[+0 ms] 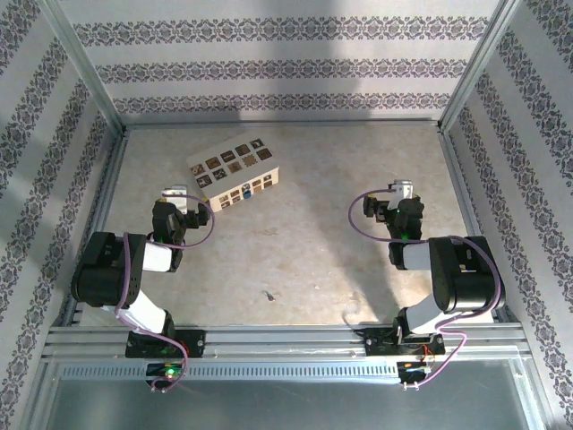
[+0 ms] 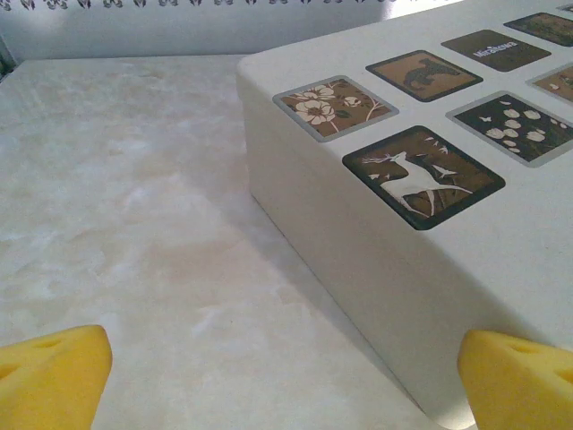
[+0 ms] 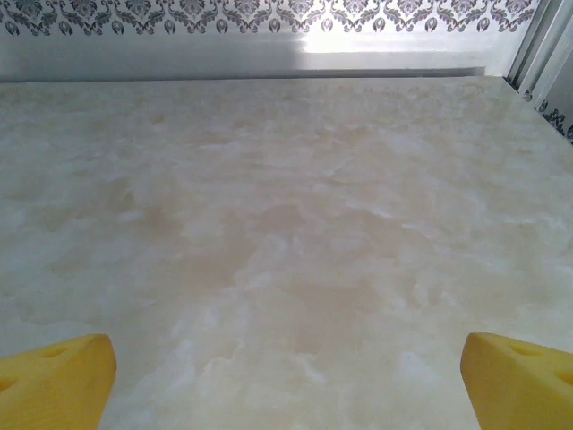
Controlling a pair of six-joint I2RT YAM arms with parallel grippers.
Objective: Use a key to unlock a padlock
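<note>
Marbled table inside wallpapered walls: left gripper and right gripper both spread wide, the blue padlock against the cream box near the left one, the key well apart from both, toward the near edge.

Left arm, right arm: black w/ white sections, purple cables. Left gripper, right gripper: yellow pads

Smooth marbled table with soft sheen; matt cream box.
</note>
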